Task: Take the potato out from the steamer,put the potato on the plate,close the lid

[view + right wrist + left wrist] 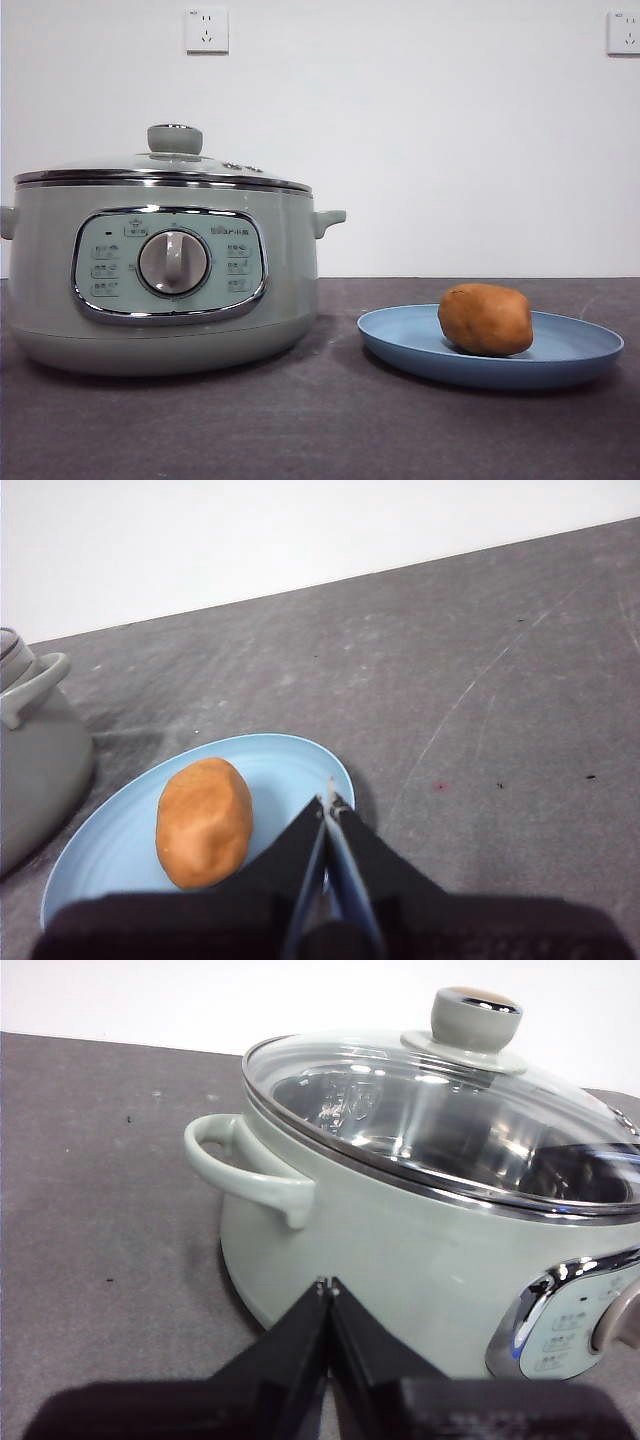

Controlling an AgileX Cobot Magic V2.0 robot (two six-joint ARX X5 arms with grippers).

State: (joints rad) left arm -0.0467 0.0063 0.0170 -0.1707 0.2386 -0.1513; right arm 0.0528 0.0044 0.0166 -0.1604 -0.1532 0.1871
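Potato (485,319) rests on plate (560,362) at steamer's (160,280) 3 o'clock, lid (165,168) seated — task appears done, hence both jaws pressed together, empty.

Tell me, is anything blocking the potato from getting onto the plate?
No. The potato already lies on the plate, and the lid sits on the steamer. Both grippers are shut and hold nothing.

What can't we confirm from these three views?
- Steamer far left side: cut off by the front view's edge; right part of its panel cut off in the left wrist view.
- Panel labels: too small and blurred in the front view.
- Steamer floor: glare on the lid in the left wrist view obscures it.
- Plate near rim: hidden by the right end effector.
- Potato underside: hidden.
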